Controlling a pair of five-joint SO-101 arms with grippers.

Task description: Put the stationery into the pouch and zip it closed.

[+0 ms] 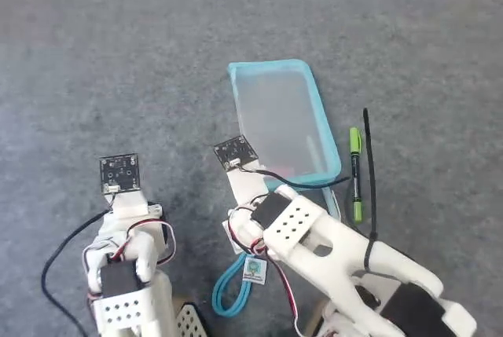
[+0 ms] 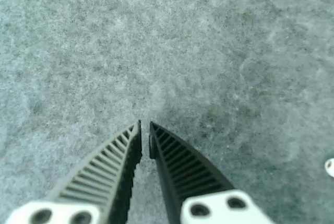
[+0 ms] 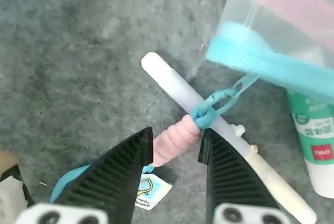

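The translucent pouch (image 1: 275,113) with blue trim lies flat mid-table, and its corner (image 3: 282,20) rises just beyond my right gripper. A white pen lies on the carpet, the pouch's blue zip cord (image 3: 215,105) draped over it. My right gripper (image 3: 176,138) is open and straddles the cord's pink wrap low over the carpet. A green-and-white tube (image 3: 313,135) lies beside the pouch. A green pen (image 1: 355,172) rests right of the pouch. My left gripper (image 2: 145,126) is shut on nothing above bare carpet.
A blue strap loop (image 1: 232,286) with a small paper tag (image 1: 254,269) lies under the right arm (image 1: 299,227). A black cable (image 1: 369,188) runs past the green pen. The left arm (image 1: 126,227) sits at the near left over grey carpet.
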